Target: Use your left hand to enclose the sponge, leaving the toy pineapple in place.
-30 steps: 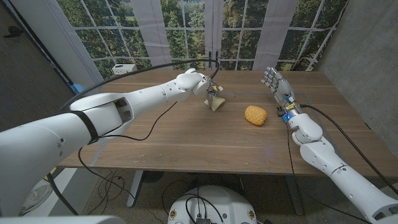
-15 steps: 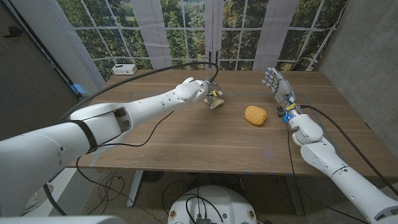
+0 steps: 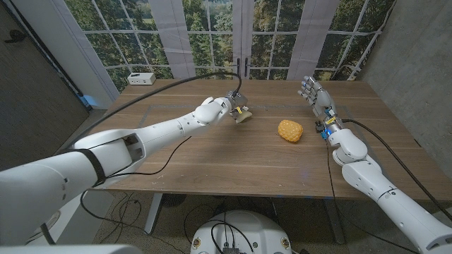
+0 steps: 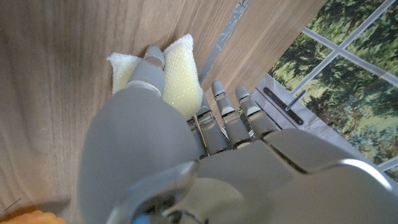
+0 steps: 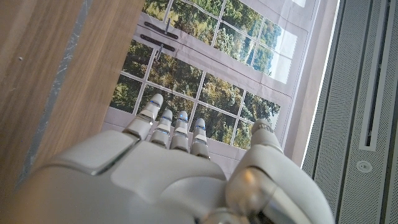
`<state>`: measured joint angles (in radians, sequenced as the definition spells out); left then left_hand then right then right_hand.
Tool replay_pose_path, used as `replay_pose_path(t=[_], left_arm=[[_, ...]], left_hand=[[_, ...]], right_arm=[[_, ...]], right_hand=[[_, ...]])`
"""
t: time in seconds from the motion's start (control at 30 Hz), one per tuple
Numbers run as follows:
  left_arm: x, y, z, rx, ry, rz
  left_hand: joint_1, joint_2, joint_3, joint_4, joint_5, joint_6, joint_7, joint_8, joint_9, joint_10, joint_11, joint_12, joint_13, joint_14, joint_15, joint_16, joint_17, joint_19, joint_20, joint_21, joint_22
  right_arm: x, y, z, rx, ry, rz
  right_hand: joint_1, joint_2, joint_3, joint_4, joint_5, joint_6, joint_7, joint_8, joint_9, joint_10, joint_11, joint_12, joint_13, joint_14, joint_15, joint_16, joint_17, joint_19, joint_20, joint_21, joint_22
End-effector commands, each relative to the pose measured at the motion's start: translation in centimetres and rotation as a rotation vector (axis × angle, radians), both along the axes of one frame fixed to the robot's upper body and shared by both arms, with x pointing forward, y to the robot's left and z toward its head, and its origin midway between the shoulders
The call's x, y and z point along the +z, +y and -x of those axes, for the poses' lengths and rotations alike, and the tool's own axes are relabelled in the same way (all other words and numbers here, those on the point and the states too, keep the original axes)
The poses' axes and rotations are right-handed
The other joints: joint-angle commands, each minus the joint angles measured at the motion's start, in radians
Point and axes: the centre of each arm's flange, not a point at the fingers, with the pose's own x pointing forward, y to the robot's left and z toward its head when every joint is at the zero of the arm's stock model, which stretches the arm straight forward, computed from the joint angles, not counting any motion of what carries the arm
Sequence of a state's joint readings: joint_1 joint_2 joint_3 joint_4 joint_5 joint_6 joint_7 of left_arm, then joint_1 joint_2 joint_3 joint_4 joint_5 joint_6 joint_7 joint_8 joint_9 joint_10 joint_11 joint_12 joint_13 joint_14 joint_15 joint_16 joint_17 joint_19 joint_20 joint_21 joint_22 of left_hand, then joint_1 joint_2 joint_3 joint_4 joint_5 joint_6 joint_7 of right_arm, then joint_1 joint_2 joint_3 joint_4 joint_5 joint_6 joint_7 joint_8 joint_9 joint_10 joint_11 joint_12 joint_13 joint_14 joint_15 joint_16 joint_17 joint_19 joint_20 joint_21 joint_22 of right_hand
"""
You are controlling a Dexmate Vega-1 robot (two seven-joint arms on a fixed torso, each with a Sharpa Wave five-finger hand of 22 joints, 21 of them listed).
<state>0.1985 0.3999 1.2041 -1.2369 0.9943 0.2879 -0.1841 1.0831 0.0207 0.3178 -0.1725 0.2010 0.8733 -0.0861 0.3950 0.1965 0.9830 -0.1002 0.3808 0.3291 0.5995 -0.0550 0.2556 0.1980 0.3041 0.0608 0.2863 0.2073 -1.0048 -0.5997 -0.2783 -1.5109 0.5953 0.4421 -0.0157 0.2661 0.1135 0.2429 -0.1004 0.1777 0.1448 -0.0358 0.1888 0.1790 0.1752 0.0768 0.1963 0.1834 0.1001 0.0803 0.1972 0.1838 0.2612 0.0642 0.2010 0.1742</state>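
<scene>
A pale yellow sponge (image 3: 243, 117) lies on the wooden table (image 3: 212, 155), left of the orange toy pineapple (image 3: 290, 130). My left hand (image 3: 222, 109) wraps around the sponge from its left side. In the left wrist view the sponge (image 4: 181, 87) is squeezed between the thumb and the curled fingers (image 4: 227, 118) of the left hand (image 4: 168, 143). A sliver of the pineapple (image 4: 31, 218) shows at the edge of that view. My right hand (image 3: 314, 92) stands upright to the right of the pineapple, fingers apart, holding nothing. Its palm side shows in the right wrist view.
A small white box (image 3: 142, 77) sits at the table's far left corner. A black cable (image 3: 169, 81) arcs over the left arm to the hand. Windows (image 3: 212, 35) line the wall behind the table. A concrete wall (image 3: 417, 56) rises on the right.
My left hand has closed further around the sponge, staying low over the table. The pineapple and the right hand have stayed in place.
</scene>
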Motion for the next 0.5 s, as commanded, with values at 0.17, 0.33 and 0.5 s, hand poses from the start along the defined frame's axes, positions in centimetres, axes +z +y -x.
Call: replay_pose_path(t=[0.17,0.33,0.5], left_arm=[[2.4,3.2,0.3,-0.100,0.079,0.483],[2.6,3.9,0.5,-0.114,0.090,0.550],[2.9,4.6,1.1,-0.127,0.101,0.620]], left_hand=[[0.102,0.079,-0.009,0.001,-0.005,0.216,-0.026,0.009,0.015,0.115,-0.108,0.006,0.023,0.020,-0.178,0.011,0.005,0.013,-0.003,0.012,0.002],[0.108,0.077,-0.016,0.003,-0.007,0.208,-0.026,0.006,0.015,0.112,-0.105,0.007,0.031,0.022,-0.177,0.012,0.005,0.012,0.007,0.013,0.003],[0.113,0.079,-0.021,0.006,-0.009,0.205,-0.026,0.006,0.016,0.108,-0.104,0.007,0.039,0.022,-0.175,0.013,0.006,0.011,0.012,0.014,0.003]], right_arm=[[0.5,0.6,-0.1,0.005,-0.002,0.009],[0.7,0.6,0.1,0.000,-0.009,0.018],[1.0,0.7,0.3,-0.002,-0.014,0.023]], right_hand=[[-0.007,0.001,0.001,0.003,0.006,0.009,-0.002,0.002,0.003,0.008,-0.001,0.002,0.005,0.010,-0.001,0.002,0.005,0.004,0.001,0.003,0.004],[-0.007,0.001,0.001,0.003,0.006,0.009,-0.002,0.002,0.003,0.007,-0.002,0.001,0.005,0.010,-0.001,0.002,0.005,0.003,0.001,0.002,0.004],[-0.007,0.001,0.002,0.003,0.006,0.009,-0.001,0.002,0.003,0.007,-0.001,0.001,0.005,0.010,-0.002,0.001,0.005,0.003,0.001,0.002,0.004]])
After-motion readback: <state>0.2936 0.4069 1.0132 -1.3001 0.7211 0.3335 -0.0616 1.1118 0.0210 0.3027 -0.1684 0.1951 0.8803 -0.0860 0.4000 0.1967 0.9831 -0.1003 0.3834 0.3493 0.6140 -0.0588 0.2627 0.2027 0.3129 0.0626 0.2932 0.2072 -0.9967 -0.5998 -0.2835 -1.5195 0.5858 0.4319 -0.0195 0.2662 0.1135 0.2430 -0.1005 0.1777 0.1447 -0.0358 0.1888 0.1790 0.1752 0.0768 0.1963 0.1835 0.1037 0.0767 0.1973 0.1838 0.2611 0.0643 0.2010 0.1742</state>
